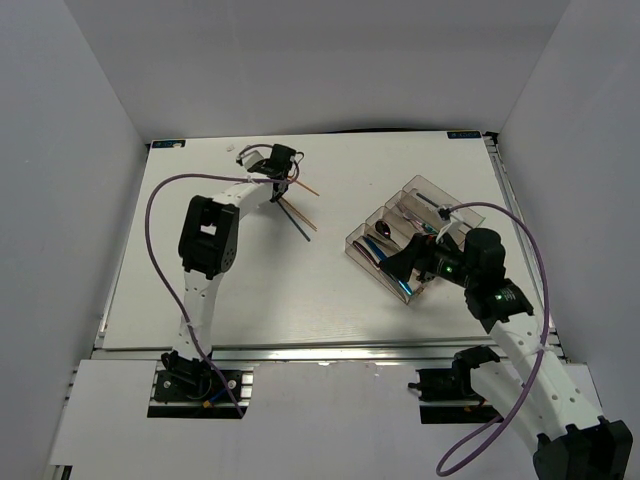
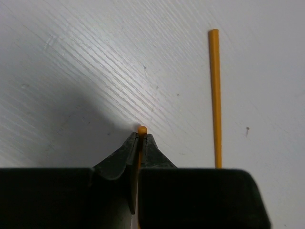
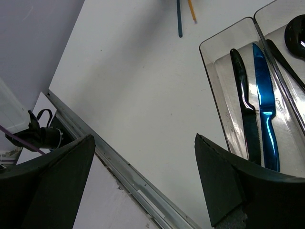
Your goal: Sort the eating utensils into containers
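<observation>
My left gripper (image 2: 142,135) is shut on an orange chopstick (image 2: 142,129); its tip pokes out just past the fingertips, low over the white table. A second orange chopstick (image 2: 216,95) lies flat to the right of it. In the top view the left gripper (image 1: 280,165) is at the far middle of the table, by the chopsticks (image 1: 305,205) and a thin dark blue stick (image 1: 296,222). The clear tray (image 1: 432,190) sits at the right. Its nearest compartment holds a blue knife (image 3: 266,105) and a black knife (image 3: 245,109). My right gripper (image 3: 144,138) hangs open and empty beside the tray's near corner.
A black spoon (image 3: 295,31) lies in the tray's neighbouring compartment. The table's metal front rail (image 3: 128,171) runs under the right gripper. White walls enclose the table on three sides. Purple cables (image 1: 150,215) loop off both arms.
</observation>
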You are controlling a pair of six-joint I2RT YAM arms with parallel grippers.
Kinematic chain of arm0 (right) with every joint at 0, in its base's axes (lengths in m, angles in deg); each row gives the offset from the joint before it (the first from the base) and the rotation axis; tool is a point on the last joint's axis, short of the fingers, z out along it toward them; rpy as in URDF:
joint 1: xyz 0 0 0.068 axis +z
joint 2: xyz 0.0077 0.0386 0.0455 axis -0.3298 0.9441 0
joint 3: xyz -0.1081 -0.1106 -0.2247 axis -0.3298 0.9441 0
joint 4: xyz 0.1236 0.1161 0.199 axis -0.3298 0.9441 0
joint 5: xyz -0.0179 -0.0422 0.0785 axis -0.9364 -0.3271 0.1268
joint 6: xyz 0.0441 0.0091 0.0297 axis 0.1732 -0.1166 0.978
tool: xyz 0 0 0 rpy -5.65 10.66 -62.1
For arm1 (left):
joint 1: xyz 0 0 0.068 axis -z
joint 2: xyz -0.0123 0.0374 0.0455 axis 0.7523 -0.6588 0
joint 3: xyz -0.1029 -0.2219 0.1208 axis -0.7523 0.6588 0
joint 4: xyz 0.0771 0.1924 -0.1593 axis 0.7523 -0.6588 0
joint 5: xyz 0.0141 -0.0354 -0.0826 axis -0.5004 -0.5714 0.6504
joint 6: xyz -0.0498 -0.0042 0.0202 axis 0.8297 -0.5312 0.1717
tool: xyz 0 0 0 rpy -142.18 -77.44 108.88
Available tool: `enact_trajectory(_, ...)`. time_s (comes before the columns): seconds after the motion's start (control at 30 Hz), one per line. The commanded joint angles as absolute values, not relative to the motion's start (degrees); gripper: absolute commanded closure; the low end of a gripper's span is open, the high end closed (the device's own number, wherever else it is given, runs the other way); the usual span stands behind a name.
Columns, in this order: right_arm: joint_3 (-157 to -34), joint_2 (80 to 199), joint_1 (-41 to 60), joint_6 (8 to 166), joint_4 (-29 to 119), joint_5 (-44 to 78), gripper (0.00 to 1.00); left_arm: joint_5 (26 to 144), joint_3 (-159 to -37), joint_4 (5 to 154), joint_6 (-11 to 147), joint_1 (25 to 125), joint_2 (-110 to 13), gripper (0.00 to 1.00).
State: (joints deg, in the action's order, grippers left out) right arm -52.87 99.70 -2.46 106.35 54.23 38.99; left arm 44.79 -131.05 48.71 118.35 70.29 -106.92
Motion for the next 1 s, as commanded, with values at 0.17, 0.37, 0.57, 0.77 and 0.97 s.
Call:
enact_trajectory(0.17,-51.6,100.6,-1.8,105.4,49.7,40.4,0.11,50.2,-127.4,58.6,115.4,70.1,-96.3,1.0)
enact_trajectory(0.37,-50.0,102.6,-1.2,106.0,41.1,42.1,0.11,56.0,-124.3,58.9,113.2,71.2,-91.5,1.0)
enact_trajectory(0.57,-56.9,113.9,1.8,102.9,40.9,40.6,0.11,64.3,-110.8,65.3,109.7,75.8,-80.7,1.0)
enact_trajectory(0.77,-65.6,123.6,7.9,102.0,41.0,33.1,0.11,72.5,-92.5,77.1,110.2,81.7,-67.8,1.0)
enact_trajectory(0.97,-69.0,127.9,10.1,106.1,39.2,30.2,0.16,72.1,-83.5,86.5,111.7,87.7,-57.6,1.0)
